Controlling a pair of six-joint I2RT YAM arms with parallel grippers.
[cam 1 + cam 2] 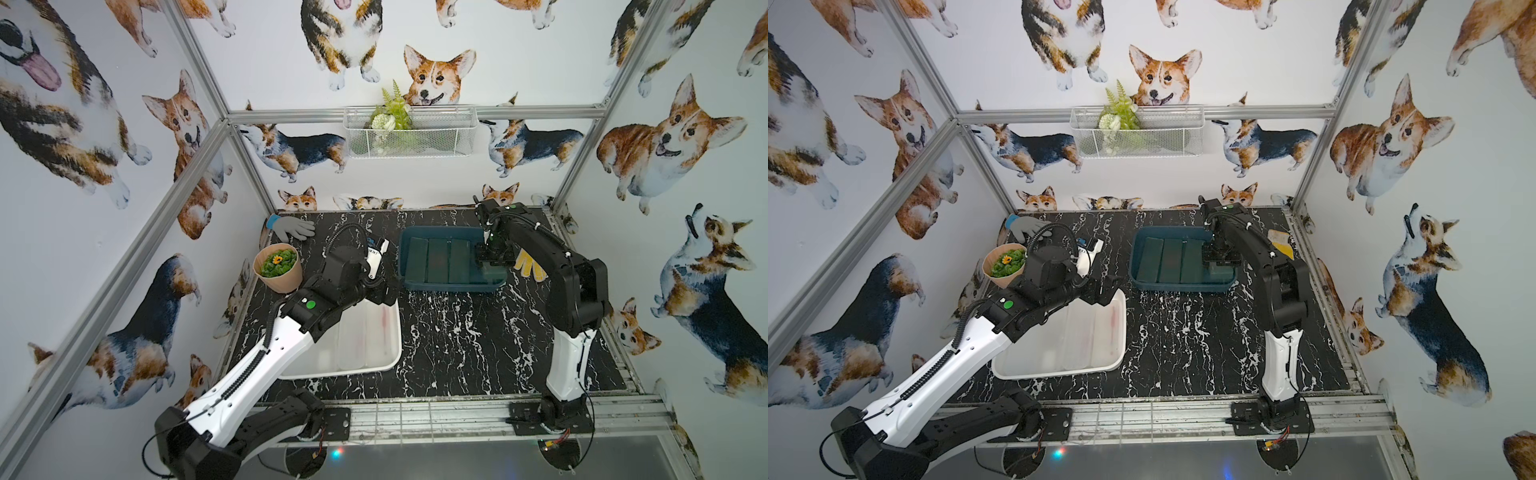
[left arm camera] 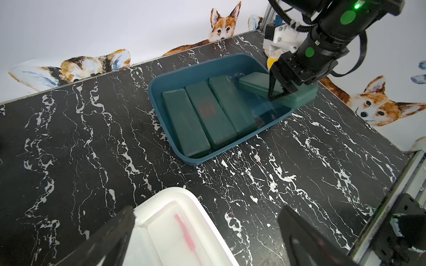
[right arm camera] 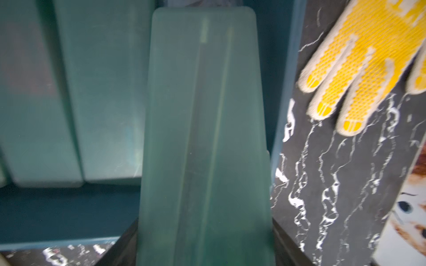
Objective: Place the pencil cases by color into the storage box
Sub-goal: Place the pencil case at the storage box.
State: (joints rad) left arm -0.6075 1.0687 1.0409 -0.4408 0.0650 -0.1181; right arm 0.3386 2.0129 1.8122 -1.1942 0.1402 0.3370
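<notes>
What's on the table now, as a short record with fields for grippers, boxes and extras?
Right gripper: shut on a green pencil case, tilted, at one end of the blue box
Blue box contents: three green cases lying flat, side by side
Left gripper: open, empty, above the white box
White box contents: frosted white cases
Extras: yellow glove beside blue box; grey glove at far corner

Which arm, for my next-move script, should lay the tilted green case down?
Right: the right gripper grips the green case over the blue box; the left gripper hangs open at the white box.
</notes>
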